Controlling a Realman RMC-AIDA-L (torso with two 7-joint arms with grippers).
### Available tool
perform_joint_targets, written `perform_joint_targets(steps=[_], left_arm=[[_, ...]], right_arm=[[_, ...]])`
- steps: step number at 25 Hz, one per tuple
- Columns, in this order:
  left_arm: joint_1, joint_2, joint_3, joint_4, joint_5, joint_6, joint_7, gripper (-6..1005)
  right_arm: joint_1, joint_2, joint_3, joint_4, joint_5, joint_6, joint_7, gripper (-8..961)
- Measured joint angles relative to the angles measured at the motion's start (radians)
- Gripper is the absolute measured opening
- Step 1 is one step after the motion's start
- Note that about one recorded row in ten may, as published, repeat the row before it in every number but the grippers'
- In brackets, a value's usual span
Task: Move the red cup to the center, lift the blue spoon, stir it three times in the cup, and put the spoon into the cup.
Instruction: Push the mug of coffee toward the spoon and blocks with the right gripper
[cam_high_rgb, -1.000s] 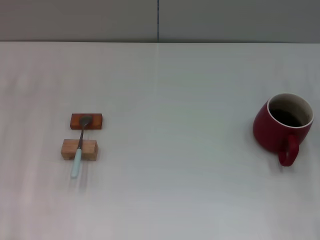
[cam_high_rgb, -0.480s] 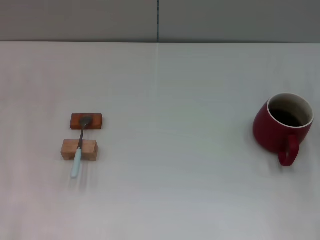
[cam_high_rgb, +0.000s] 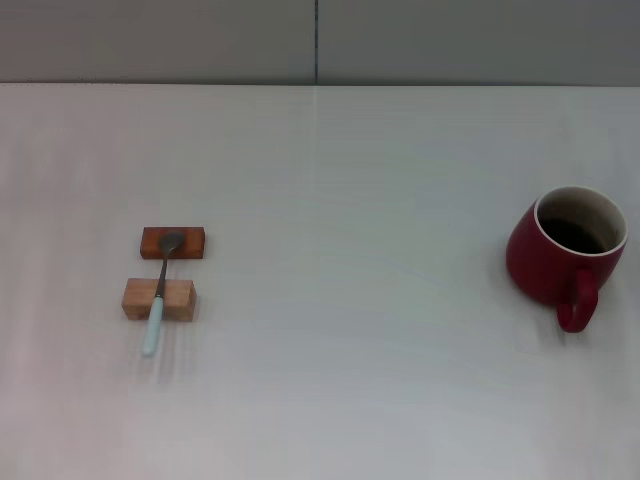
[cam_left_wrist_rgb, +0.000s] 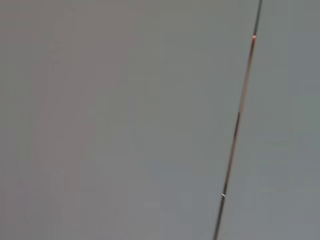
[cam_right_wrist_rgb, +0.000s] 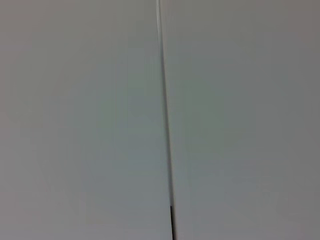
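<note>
Red cup (cam_high_rgb: 566, 247): upright at the right side of the table (cam_high_rgb: 360, 200), handle toward the near edge. Blue spoon (cam_high_rgb: 158, 295): left side, well apart from the cup, bowl resting on the dark wooden block (cam_high_rgb: 173, 242), handle across the pale wooden block (cam_high_rgb: 158, 299). Neither end effector is in view; wrist views show only grey panels with a seam.
</note>
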Motion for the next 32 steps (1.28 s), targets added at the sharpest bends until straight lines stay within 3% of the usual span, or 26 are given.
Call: perform_joint_targets(steps=[1,2,3,5,8,10,15,21,32], left_arm=[[0.007,0.014,0.038,-0.001,0.000,-0.005,-0.037,321],[0.007,0.014,0.038,-0.001,0.000,-0.005,-0.037,321],[0.017,0.039,0.097,-0.001,0.000,-0.004,-0.106,320],[0.021,0.046,0.107,-0.001,0.000,-0.001,-0.128,367],[0.030,0.048,0.109,-0.002,0.000,0.013,-0.134,438],[0.036,0.046,0.115,-0.002,0.000,0.028,-0.131,652],[0.051,0.046,0.135,-0.002,0.000,0.069,-0.130,740],[0.074,0.065,0.182,-0.003,0.000,0.081,-0.151,846],[0.055,0.057,0.158,0.004,-0.002,0.068,-0.137,840]], right_arm=[[0.000,-0.001,0.000,0.000,0.000,0.000,0.000,625],[0.001,-0.002,0.000,0.000,0.000,0.001,0.000,625],[0.002,-0.002,0.000,0.000,0.000,0.001,0.000,625],[0.006,-0.003,0.001,-0.001,0.000,0.002,0.000,626],[0.008,-0.003,0.001,-0.002,0.000,0.002,0.000,626],[0.009,-0.004,0.001,-0.002,0.000,0.000,0.000,626],[0.009,-0.004,-0.002,-0.002,0.000,-0.001,0.000,626],[0.008,-0.004,0.002,-0.003,0.000,0.000,0.000,625],[0.003,0.000,-0.006,-0.003,0.000,0.000,0.000,625]])
